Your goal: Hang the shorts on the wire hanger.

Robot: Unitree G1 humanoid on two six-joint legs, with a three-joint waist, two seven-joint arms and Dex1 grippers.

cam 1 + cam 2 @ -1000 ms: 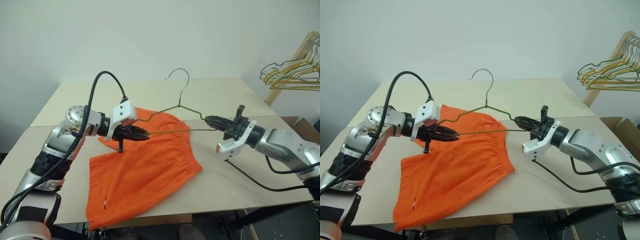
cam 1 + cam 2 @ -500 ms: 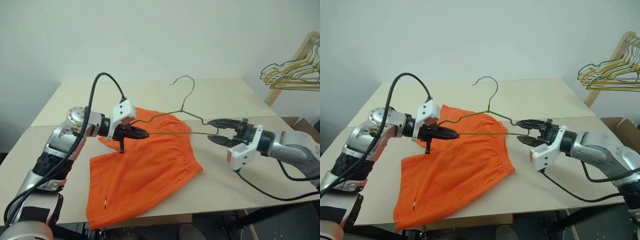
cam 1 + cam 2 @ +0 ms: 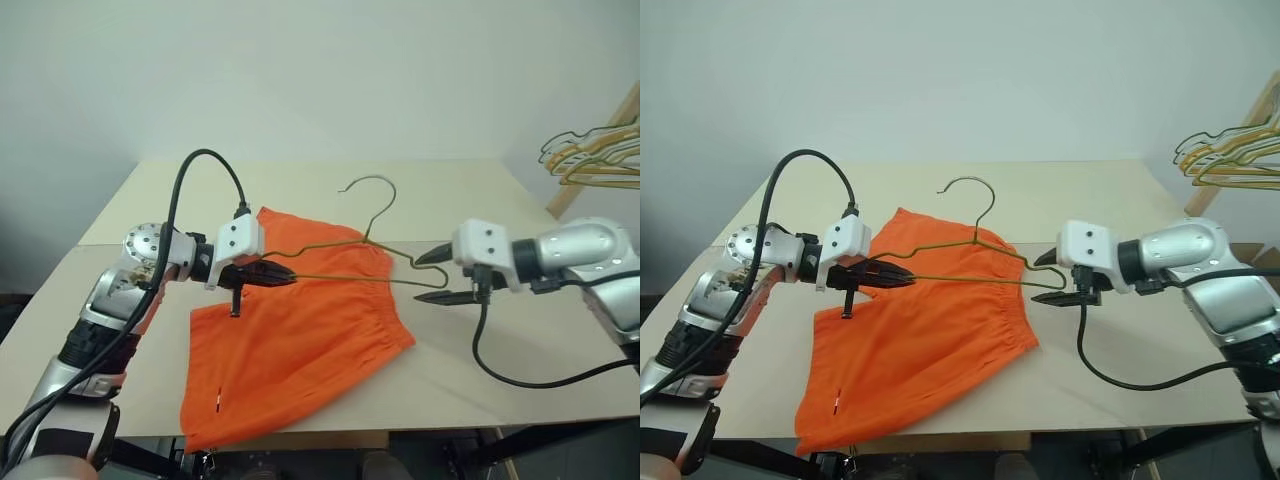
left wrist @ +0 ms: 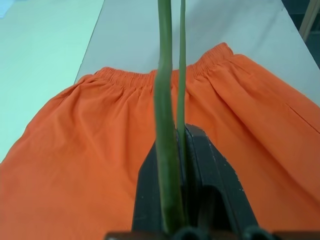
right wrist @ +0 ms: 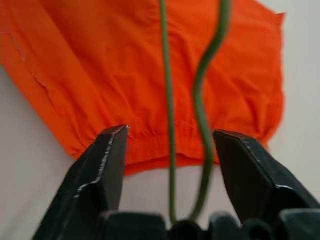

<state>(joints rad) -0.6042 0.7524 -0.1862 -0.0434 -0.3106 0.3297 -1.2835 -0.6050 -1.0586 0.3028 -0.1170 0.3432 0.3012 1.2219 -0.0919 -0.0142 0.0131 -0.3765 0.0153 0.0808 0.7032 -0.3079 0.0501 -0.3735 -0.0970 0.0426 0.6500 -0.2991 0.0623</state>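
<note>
The orange shorts (image 3: 300,340) lie flat on the table, waistband toward my right arm. The wire hanger (image 3: 350,279) hangs just above them, hook (image 3: 372,183) pointing up and away. My left gripper (image 3: 288,277) is shut on the hanger's left corner; in the left wrist view its black fingers (image 4: 210,170) clamp the two green wires (image 4: 165,100) over the shorts (image 4: 90,150). My right gripper (image 3: 432,277) is open, one finger above the other, with the hanger's right corner between them. In the right wrist view the wire bend (image 5: 200,115) sits in the gap, clear of both fingers (image 5: 107,160).
A bunch of gold and green hangers (image 3: 590,155) hangs on a wooden rail at the far right. The right arm's black cable (image 3: 500,375) loops over the table near its front edge (image 3: 420,428). Bare tabletop lies behind the hanger's hook.
My right gripper has let go of the hanger's right corner, opened and rolled over at the wrist. The left gripper keeps its hold. The whole view has shifted slightly.
</note>
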